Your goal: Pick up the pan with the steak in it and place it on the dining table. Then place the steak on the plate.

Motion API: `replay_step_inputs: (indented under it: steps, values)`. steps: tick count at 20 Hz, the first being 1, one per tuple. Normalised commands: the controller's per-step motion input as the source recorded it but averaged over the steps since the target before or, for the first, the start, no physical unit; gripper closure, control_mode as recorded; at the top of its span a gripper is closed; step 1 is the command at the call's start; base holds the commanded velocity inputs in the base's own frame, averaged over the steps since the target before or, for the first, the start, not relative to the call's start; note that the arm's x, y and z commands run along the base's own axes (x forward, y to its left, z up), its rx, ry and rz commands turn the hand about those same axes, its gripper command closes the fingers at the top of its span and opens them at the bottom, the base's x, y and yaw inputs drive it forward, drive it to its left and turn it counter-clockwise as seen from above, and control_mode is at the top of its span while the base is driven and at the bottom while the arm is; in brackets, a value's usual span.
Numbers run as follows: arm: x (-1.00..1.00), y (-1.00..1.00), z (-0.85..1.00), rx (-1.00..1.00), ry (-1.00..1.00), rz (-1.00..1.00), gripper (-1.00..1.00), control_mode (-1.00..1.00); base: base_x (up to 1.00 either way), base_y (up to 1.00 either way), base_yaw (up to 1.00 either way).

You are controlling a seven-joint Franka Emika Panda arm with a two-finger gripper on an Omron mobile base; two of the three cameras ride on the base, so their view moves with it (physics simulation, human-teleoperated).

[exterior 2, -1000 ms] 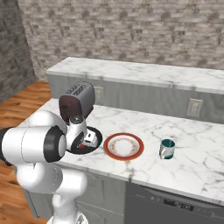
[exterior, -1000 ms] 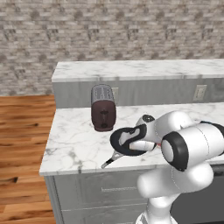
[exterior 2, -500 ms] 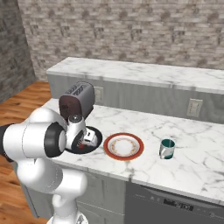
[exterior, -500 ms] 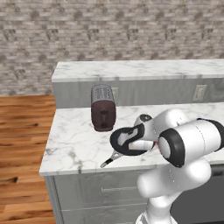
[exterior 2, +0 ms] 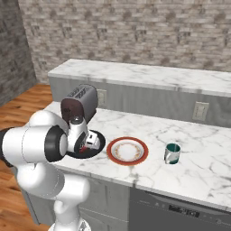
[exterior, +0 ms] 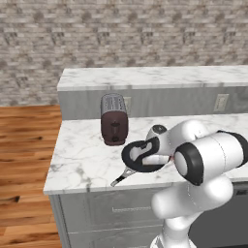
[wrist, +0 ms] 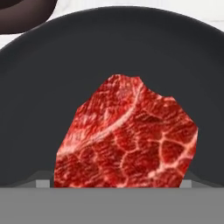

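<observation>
The pincer (wrist: 117, 183) is low in the hand view, with a finger at each side of the red steak (wrist: 127, 131). I can't tell if it grips. The steak leans up and right from there, inside the black pan (wrist: 33, 109). The plate (exterior 2: 127, 150) is right of the pan in the right base view.

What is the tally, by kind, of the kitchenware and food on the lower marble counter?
Toaster: 1
Frying pan: 1
Steak: 1
Plate: 1
Mug: 1
Total: 5
</observation>
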Motion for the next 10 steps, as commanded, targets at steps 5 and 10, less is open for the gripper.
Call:
replay_step_inputs:
  steps: [5, 10]
  values:
    - [0.0, -0.02, 0.4, 0.01, -0.01, -0.01, 1.0, -1.0, 0.0, 0.0, 0.0]
    - [0.0, -0.1, 0.46, 0.0, 0.0, -0.05, 1.0, -1.0, 0.0, 0.0, 0.0]
